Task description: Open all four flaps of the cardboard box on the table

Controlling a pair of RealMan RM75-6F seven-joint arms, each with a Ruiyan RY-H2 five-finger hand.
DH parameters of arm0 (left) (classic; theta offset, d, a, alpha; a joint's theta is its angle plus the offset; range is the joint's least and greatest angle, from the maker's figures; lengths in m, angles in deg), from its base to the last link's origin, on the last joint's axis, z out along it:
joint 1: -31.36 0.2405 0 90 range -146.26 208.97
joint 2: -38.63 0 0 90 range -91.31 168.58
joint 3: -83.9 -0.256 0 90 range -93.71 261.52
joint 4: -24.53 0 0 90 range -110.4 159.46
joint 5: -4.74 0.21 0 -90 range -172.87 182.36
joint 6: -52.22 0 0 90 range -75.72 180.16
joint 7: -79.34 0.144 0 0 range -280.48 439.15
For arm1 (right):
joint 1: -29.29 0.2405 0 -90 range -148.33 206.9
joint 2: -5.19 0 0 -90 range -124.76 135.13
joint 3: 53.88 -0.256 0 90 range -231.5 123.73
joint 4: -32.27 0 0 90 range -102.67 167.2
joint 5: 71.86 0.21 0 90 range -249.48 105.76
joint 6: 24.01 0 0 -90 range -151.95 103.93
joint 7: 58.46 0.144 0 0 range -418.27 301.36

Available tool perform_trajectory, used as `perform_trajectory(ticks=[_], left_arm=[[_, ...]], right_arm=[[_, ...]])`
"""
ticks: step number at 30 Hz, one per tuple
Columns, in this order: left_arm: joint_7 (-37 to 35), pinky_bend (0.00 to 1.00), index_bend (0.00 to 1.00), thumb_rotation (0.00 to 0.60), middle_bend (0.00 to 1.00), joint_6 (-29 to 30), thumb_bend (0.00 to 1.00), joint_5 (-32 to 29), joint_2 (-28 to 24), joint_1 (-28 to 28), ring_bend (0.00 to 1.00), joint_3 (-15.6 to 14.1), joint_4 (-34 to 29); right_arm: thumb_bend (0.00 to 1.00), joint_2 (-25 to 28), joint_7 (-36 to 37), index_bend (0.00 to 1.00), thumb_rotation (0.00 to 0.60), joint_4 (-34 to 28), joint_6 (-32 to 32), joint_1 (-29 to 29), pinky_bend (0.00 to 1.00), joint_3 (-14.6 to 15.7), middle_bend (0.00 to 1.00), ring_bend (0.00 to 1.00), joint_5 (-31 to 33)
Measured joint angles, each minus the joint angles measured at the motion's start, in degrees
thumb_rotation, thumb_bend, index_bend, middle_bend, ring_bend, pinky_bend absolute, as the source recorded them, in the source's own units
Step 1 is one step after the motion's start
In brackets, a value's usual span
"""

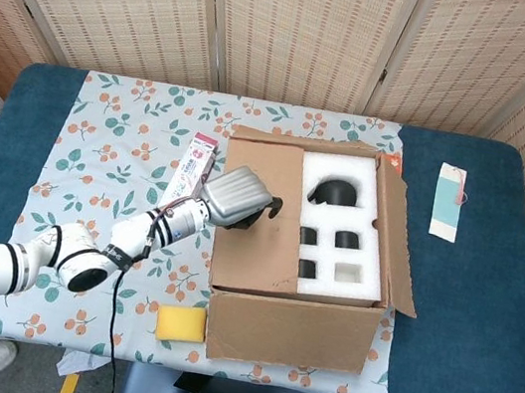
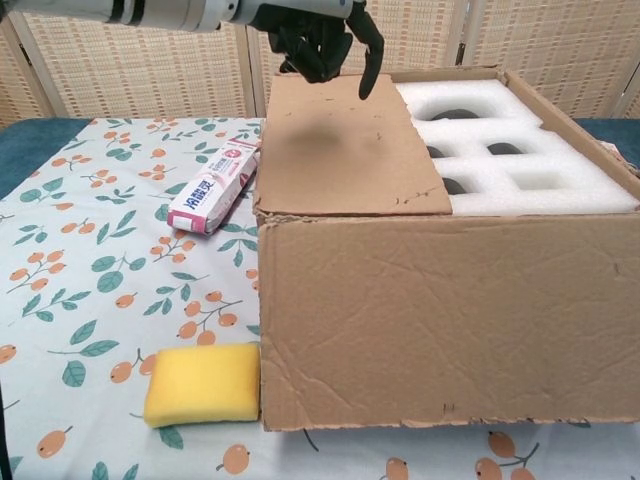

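One flap [image 1: 257, 218] is lying closed under my empty, half-open left hand [image 1: 239, 197], and I am fearing fingers sliding off its edge.

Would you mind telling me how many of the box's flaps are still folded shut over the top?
1: the left flap lies flat over the foam insert. The right flap stands open, the front flap hangs down; the rear one isn't clearly visible.

Blue surface [image 1: 463, 321] with a floral cloth [image 1: 102, 129] over its left part.
On the cloth: brown cardboard box [image 1: 290, 332], yellow rectangular sponge [image 1: 181, 324] touching its front left corner, pink-and-white packet [image 1: 193, 165] beside its left side. On the bare blue: a white-and-teal card [image 1: 449, 202].
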Motion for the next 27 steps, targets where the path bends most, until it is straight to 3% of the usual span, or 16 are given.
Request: perform_trajectory(ticks=[12, 20, 27], left_arm=[[4.38, 0.71, 0.46, 0.6, 0.96, -2.11, 1.0, -4.21, 8.02, -7.0, 0.8, -0.54, 9.08], [7.06, 0.72, 0.46, 0.6, 1.0, -2.3, 1.0, -7.09, 10.4, -9.57, 0.88, -1.61, 12.49], [7.47, 0.73, 0.47, 0.6, 1.0, -2.67, 1.0, -7.22, 12.25, -11.2, 0.89, -2.36, 13.84]], right_arm=[[0.35, 0.71, 4.12, 0.32, 0.478, 1.0, -0.17, -0.57, 0.0, -0.04, 0.0, 0.0, 0.2], [0.35, 0.98, 6.4, 0.32, 0.479, 1.86, 0.23, -0.93, 0.0, -0.06, 0.0, 0.0, 0.66], [0.35, 1.31, 7.15, 0.32, 0.479, 2.23, 0.35, -1.24, 0.0, 0.41, 0.0, 0.0, 0.24]])
